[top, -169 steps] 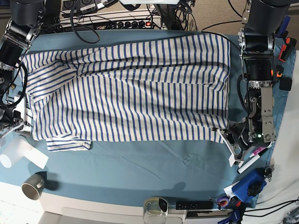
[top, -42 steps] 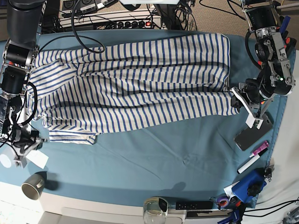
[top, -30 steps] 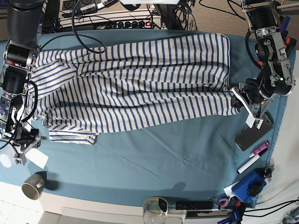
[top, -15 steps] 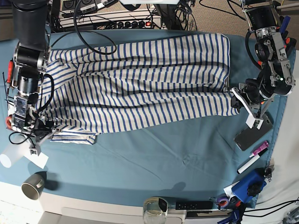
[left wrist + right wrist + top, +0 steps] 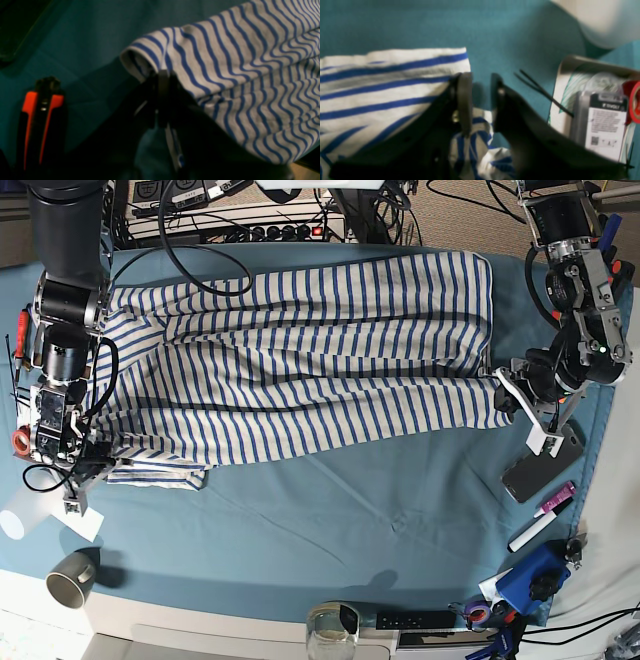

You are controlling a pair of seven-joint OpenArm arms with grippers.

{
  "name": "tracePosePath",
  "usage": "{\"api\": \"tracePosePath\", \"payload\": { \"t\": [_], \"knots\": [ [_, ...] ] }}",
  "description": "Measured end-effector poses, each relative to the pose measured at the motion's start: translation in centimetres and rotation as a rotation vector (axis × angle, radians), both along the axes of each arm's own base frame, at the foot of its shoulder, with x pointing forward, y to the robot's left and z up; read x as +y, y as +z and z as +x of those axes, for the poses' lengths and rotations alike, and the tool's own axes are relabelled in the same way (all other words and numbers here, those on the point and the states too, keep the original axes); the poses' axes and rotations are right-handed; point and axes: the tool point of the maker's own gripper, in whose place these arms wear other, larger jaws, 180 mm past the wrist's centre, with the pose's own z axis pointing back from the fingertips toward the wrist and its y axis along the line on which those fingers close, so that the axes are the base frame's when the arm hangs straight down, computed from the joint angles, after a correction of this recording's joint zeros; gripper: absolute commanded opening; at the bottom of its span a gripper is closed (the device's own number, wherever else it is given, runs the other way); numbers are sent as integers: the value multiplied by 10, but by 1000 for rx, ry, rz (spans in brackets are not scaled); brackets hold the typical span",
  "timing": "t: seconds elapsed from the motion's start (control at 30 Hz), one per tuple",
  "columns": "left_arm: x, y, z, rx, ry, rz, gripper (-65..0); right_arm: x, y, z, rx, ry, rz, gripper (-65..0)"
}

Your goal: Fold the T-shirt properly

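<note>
Shirt [image 5: 300, 360] lay long-axis across the table [image 5: 330, 530], toward its far edge. Left gripper [image 5: 161, 75] was clamped on the hem corner; right gripper [image 5: 480, 100] sat at the sleeve end, jaws parted, probably not yet pinching cloth.

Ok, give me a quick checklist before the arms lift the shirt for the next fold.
1. Left end effector shut on shirt hem corner: ok.
2. Right end effector closed on sleeve edge: not ok, a gap shows between its jaws.
3. Right end effector reaches the sleeve: ok, cloth sits at one finger.
4. Shirt flat: not ok, wrinkled.
5. Phone and marker clear of shirt: ok.
</note>
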Motion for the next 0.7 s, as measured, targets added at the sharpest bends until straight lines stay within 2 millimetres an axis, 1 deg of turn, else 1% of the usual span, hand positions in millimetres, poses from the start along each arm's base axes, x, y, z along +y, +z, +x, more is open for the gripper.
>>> {"api": "tracePosePath", "payload": {
  "t": [0.07,0.1,0.47,0.6,0.7],
  "knots": [
    [0,0,0,-1,0,0,-650,0,0,0,-1,1,0,-638],
    [0,0,0,0,0,0,-650,0,0,0,-1,1,0,-650],
    [0,0,0,0,0,0,-650,-2,0,-1,5,7,-17,-650],
    [0,0,0,0,0,0,-650,6,0,1,10,56,-2,-650],
    [0,0,0,-1,0,0,-650,7,9,5,2,66,-15,-650]
  ]
}}
